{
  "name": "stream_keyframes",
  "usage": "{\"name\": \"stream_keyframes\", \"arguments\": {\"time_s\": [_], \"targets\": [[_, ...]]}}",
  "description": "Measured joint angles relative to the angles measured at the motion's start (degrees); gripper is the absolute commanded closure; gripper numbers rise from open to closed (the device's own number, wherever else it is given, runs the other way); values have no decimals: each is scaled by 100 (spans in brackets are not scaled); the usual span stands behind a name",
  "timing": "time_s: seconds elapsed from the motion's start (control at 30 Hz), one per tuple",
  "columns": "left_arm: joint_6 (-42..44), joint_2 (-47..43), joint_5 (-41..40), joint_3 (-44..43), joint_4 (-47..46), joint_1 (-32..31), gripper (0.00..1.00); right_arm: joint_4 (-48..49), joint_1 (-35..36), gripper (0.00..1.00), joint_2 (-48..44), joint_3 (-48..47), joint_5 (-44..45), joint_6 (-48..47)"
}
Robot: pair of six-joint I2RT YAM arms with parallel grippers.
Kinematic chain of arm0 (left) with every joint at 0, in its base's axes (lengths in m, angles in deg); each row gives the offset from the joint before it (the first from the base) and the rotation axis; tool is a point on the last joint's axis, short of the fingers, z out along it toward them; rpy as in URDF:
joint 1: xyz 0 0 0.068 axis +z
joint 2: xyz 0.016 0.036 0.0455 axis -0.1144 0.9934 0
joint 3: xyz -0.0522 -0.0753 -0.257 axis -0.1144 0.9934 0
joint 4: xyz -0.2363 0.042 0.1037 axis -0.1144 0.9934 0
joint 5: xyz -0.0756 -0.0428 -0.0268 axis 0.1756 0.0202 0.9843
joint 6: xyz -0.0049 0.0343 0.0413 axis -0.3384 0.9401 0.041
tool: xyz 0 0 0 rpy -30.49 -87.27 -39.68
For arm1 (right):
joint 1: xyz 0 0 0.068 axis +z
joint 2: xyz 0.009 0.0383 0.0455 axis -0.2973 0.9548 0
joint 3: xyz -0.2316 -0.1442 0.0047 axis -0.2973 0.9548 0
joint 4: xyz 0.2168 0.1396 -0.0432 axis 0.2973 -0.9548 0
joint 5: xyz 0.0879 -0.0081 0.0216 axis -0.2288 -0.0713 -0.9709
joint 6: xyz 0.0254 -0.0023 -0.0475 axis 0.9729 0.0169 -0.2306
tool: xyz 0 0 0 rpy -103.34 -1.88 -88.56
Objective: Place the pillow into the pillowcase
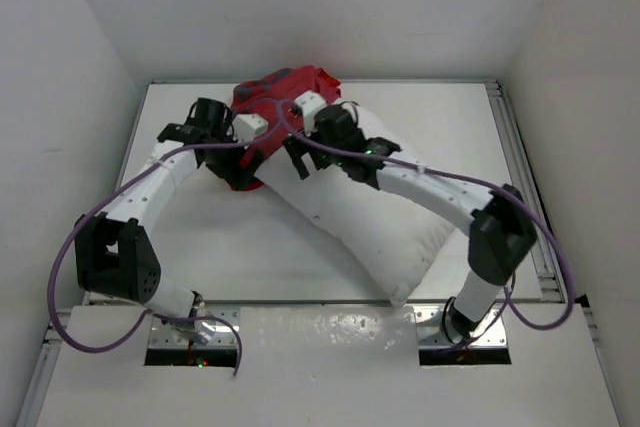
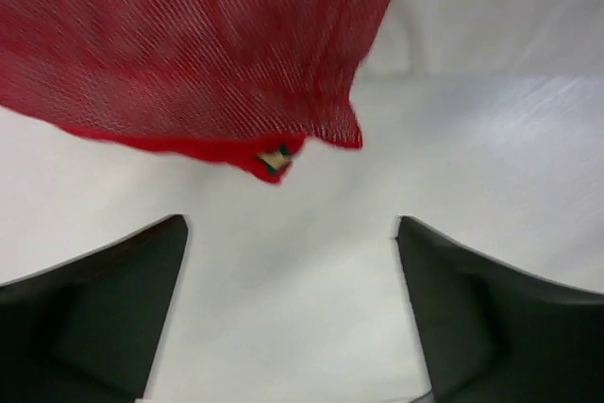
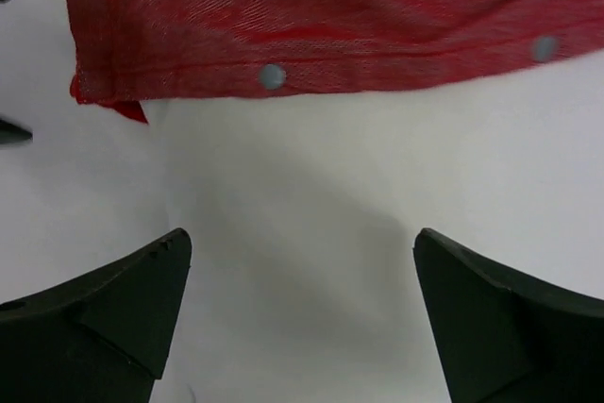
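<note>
Top external: pillowcase [image 1: 282, 90] seen bunched over far end of pillow [image 1: 372, 232], rest uncovered | L end effector [image 2: 291, 229]: spread apart, empty | R end effector [image 3: 302, 235]: spread apart, empty

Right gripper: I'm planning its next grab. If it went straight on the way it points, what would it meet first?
Probably the pillow: its white fabric fills the gap between the open right gripper's fingers. The pillowcase hem lies just beyond, higher in the wrist view, though depth is hard to judge.
</note>
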Motion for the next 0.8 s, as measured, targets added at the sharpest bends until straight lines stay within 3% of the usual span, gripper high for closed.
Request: {"name": "stream_keyframes", "arguments": {"time_s": [0.17,0.33,0.37,0.43,0.47,0.53,0.57,0.6,0.63,0.67,0.7,0.73,0.8], "targets": [[-160,31,-203,844,-376,127,0,-249,678,1,975,-411,459,-319],[-354,157,-721,1484,-1425,262,1,-417,839,1,1447,-638,1134,-426],[-380,227,-802,1578,-1661,264,2,-417,846,1,1512,-656,1244,-426],[-463,426,-920,1716,-2114,286,17,-420,848,4,1727,-732,1508,-407],[-501,544,-927,1733,-2288,302,35,-428,848,10,1827,-787,1591,-389],[-575,789,-822,1731,-2625,350,54,-485,846,22,2052,-953,1698,-323],[-592,907,-664,1729,-2778,380,71,-535,833,41,2144,-1043,1707,-269],[-645,1014,-516,1714,-2879,407,86,-592,817,52,2216,-1128,1676,-249],[-673,1126,-345,1672,-2940,428,94,-638,785,64,2269,-1209,1593,-151],[-721,1215,-184,1624,-2988,437,100,-702,737,87,2308,-1292,1493,-70],[-776,1287,-33,1561,-3016,444,100,-745,686,95,2332,-1366,1370,-4],[-824,1335,94,1502,-3036,446,100,-782,623,100,2347,-1447,1215,120],[-890,1370,315,1366,-3106,446,100,-833,479,100,2352,-1602,868,275]]}}
